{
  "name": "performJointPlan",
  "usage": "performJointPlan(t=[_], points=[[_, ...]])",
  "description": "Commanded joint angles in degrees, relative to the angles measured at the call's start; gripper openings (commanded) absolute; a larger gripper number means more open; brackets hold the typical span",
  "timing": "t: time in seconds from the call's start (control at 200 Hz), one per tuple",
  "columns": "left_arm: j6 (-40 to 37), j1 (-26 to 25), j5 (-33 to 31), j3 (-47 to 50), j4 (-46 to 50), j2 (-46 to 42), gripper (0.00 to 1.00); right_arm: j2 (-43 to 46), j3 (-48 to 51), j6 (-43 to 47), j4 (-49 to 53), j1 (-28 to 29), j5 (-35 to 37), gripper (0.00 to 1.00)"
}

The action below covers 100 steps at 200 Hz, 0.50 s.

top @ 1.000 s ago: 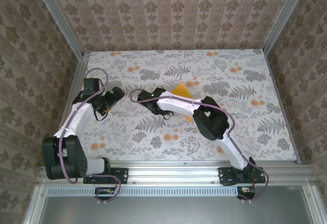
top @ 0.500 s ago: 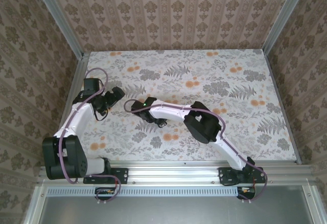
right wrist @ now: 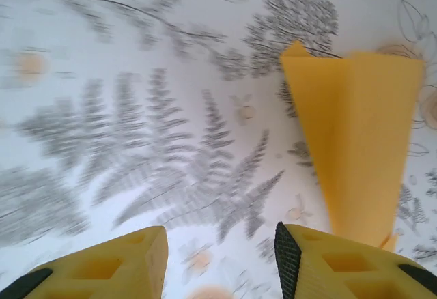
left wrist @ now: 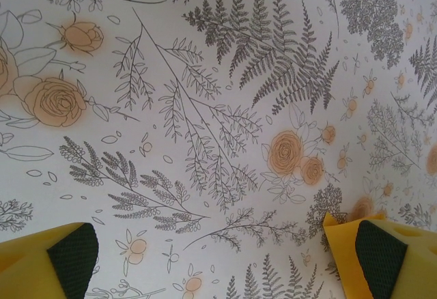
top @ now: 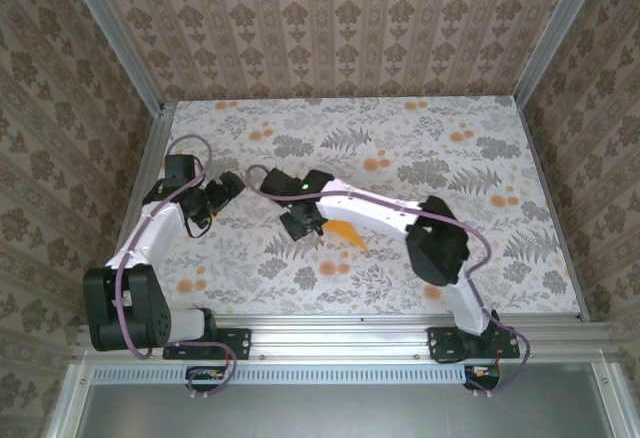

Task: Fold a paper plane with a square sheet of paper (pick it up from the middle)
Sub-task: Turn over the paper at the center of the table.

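Note:
The orange sheet of paper (top: 346, 231) is folded into a narrow, pointed dart with a centre crease. It lies on the flower-print table just right of my right gripper (top: 300, 222). In the right wrist view the paper (right wrist: 358, 142) runs past the outer side of the right finger (right wrist: 328, 261), outside the jaws. My right gripper (right wrist: 220, 258) is open with only tabletop between its fingers. My left gripper (top: 226, 189) hovers at the left of the table. In the left wrist view it (left wrist: 222, 258) stands wide open over bare print.
The table (top: 480, 258) carries a grey fern and orange flower print and is walled by patterned panels on three sides. The right arm's forearm (top: 385, 213) stretches across the middle. An aluminium rail (top: 330, 333) runs along the near edge.
The right arm swung left and then back a little. The orange paper moved from behind the arm to its near side, and the right jaws widened and let it go. The left arm stayed put.

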<state>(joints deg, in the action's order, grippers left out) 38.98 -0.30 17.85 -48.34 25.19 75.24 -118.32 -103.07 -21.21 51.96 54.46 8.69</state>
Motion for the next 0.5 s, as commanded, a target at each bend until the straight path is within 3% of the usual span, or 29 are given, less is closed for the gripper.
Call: performJointPlan(t=[0.0, 0.245, 0.495], points=[[0.79, -0.01, 1.14, 1.05, -0.67, -1.34, 1.00, 6.47, 6.28, -0.92, -5.04, -3.01, -7.74, 0.48], [0.99, -2.38, 0.61, 1.86, -0.81, -0.39, 1.00, 13.07, 20.90, 1.31, -7.90, -12.83, -10.29, 0.43], [2.28, -6.39, -0.27, 3.09, -1.81, 1.74, 1.00, 9.96, 24.49, 3.84, -7.65, -15.38, -13.38, 0.34]])
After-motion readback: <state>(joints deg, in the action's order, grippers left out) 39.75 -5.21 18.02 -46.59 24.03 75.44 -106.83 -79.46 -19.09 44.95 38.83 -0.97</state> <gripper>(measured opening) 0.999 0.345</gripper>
